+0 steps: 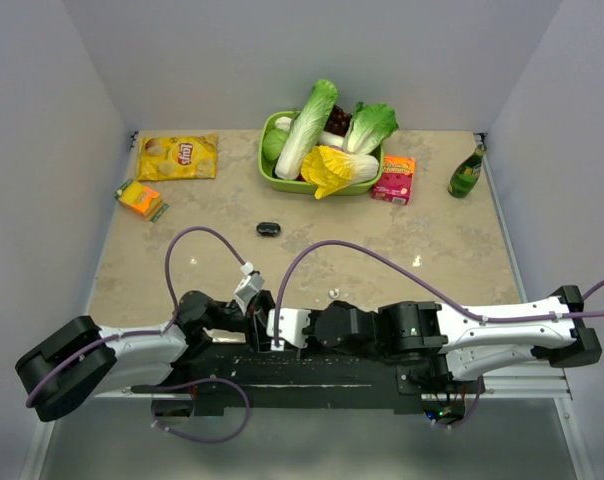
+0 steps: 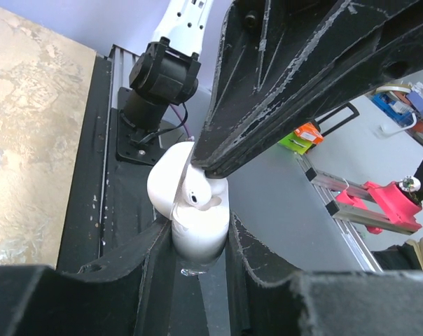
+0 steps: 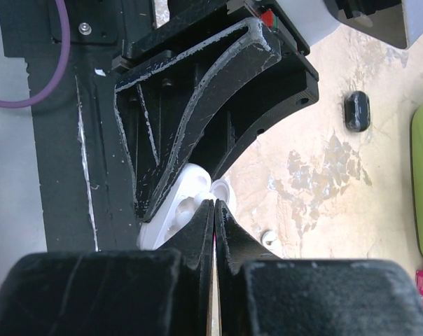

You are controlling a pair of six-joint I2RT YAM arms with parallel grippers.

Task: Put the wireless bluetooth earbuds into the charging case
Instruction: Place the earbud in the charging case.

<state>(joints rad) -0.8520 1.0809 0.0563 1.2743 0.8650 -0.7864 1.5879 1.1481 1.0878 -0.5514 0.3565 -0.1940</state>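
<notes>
Gripping, left gripper (image 2: 199, 253): partly closed on the charging case (image 2: 196, 234), whose body is clamped between both fingers (lid swung open).
Right gripper (image 3: 214, 210): clenched, nothing seen between its fingers; the tips are set against the open top of the case.
Earbud (image 2: 197, 197): seated in the case under those tips.
Case position: held over the black base rail (image 1: 282, 385) at the near edge of the counter (image 1: 432, 240).

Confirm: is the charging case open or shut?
Open. The charging case, held in the left claw, has its lid swung back, exposing an earbud.
</notes>
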